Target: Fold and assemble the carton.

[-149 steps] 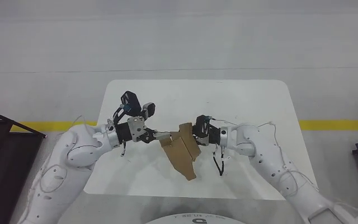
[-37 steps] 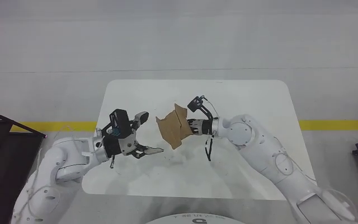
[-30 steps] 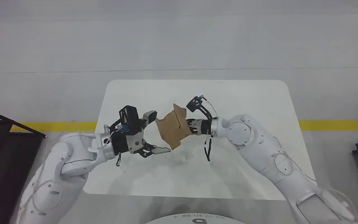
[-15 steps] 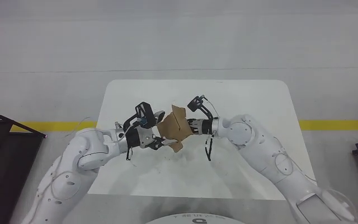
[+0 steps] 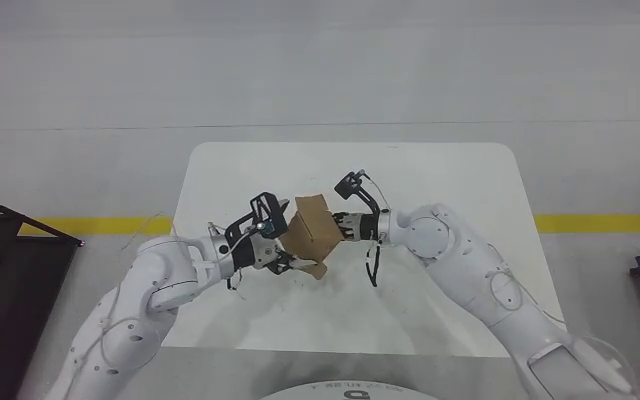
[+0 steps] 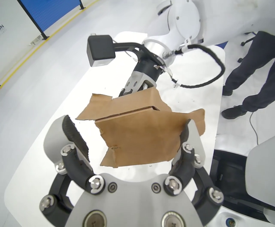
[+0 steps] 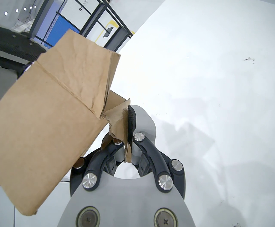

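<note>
Left gripper (image 6: pixel 129 125) has moved in, jaws open, straddling carton (image 6: pixel 139 139). Right gripper (image 7: pixel 126 129) stays clamped on it. Ready to fold.

Dark lettering stands on a white wall panel (image 6: pixel 2 27) in the room beyond the table, cut off at the frame's edge. Left of the table, a small logo with a line of dark letters sits on a white board (image 7: pixel 85 6) behind a dark frame. Below it is the floor with yellow tape and the dark foot of a panel post.
</note>
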Motion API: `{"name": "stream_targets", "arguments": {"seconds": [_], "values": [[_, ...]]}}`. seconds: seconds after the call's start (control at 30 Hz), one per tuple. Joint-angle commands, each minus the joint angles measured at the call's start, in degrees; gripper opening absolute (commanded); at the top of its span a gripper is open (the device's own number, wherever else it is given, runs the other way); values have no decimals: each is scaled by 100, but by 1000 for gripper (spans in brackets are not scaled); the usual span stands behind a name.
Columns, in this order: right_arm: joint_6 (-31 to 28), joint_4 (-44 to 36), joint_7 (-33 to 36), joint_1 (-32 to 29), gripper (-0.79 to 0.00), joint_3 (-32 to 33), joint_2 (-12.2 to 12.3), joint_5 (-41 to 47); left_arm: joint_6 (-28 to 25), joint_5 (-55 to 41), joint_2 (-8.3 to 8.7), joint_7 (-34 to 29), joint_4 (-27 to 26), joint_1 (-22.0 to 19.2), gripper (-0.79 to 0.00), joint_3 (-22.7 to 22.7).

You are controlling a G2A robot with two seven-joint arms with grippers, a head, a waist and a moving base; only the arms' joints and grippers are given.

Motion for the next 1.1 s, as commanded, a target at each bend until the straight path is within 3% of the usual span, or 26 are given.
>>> {"name": "stream_targets", "arguments": {"seconds": [0.0,0.23,0.3,0.43,0.73,0.87,0.93,1.07], "values": [[-23,14,-3,3,-785,-3,-5,30,81,87,-6,49,24,15,0,28],[-114,21,-7,-2,-785,7,-15,84,342,308,-23,169,89,46,-132,75],[-111,10,-6,-6,-785,8,-17,83,364,316,-25,156,118,37,-246,77],[-114,-5,-17,-15,-785,13,-20,66,351,319,-27,86,157,15,-394,103],[-141,-14,-17,-26,-785,34,-22,29,350,287,-37,15,190,-52,-468,158],[-148,-10,-13,-27,-785,39,-24,29,362,305,-41,-4,209,-76,-597,183],[-146,-12,-11,-27,-785,40,-26,28,360,308,-43,-12,213,-86,-708,192],[-132,-9,-18,-30,-785,40,-32,37,357,316,-45,2,221,-97,-763,197]]}}
